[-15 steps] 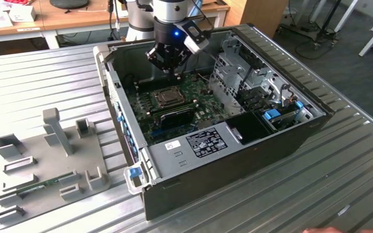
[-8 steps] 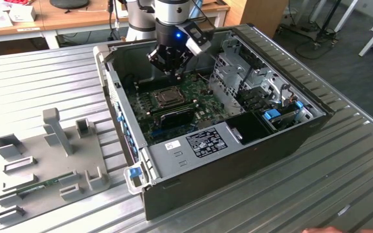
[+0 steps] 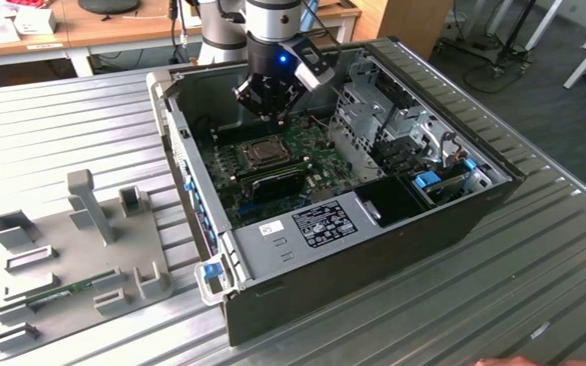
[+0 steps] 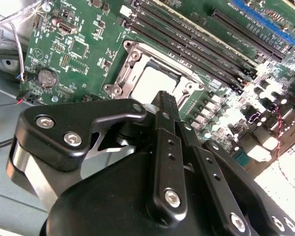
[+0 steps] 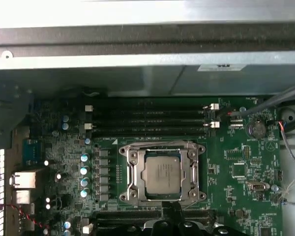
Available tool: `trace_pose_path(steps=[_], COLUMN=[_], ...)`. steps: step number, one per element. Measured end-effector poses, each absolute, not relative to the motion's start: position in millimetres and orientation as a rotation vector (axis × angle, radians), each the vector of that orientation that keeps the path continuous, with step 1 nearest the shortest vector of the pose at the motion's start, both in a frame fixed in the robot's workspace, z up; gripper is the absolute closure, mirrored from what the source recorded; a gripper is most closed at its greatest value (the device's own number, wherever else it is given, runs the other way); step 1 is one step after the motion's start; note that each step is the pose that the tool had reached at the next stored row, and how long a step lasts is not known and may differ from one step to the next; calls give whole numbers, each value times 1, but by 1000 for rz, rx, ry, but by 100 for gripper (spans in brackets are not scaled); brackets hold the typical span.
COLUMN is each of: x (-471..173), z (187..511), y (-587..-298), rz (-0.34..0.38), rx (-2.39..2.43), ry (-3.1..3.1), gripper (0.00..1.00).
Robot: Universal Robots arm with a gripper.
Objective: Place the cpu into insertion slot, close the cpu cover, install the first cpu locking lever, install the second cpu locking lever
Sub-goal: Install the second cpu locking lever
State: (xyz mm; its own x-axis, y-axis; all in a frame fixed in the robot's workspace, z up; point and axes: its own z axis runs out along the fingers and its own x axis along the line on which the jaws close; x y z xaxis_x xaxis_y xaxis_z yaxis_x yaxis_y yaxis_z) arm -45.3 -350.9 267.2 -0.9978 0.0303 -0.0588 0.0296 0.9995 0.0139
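Note:
The cpu (image 5: 162, 172) lies flat in the insertion slot (image 5: 124, 196) on the green motherboard, its pale silvery top showing; the second wrist view shows the cpu (image 4: 155, 81) too. The cpu cover (image 5: 132, 172) lies down around the chip as a silvery frame, with thin wire levers (image 5: 157, 143) running along the socket's edge. My gripper (image 3: 269, 113) hangs inside the open computer case just above and behind the socket (image 3: 262, 155). Its black fingers (image 4: 163, 103) are together and hold nothing. The fingertips (image 5: 160, 225) hover above the socket.
Long black memory slots (image 5: 150, 118) run beside the socket. A metal drive cage (image 3: 384, 114) and cables (image 5: 285, 123) crowd the case toward the exterior view's right. The case wall (image 3: 186, 152) rises on the left. A grey fixture plate (image 3: 69, 252) lies on the ribbed table.

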Motion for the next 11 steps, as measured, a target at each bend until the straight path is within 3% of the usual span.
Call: trace_pose_path(steps=[11], x=[-45], z=[265], y=[-353], rz=[20], rx=[46], ry=[3082], gripper=[90])
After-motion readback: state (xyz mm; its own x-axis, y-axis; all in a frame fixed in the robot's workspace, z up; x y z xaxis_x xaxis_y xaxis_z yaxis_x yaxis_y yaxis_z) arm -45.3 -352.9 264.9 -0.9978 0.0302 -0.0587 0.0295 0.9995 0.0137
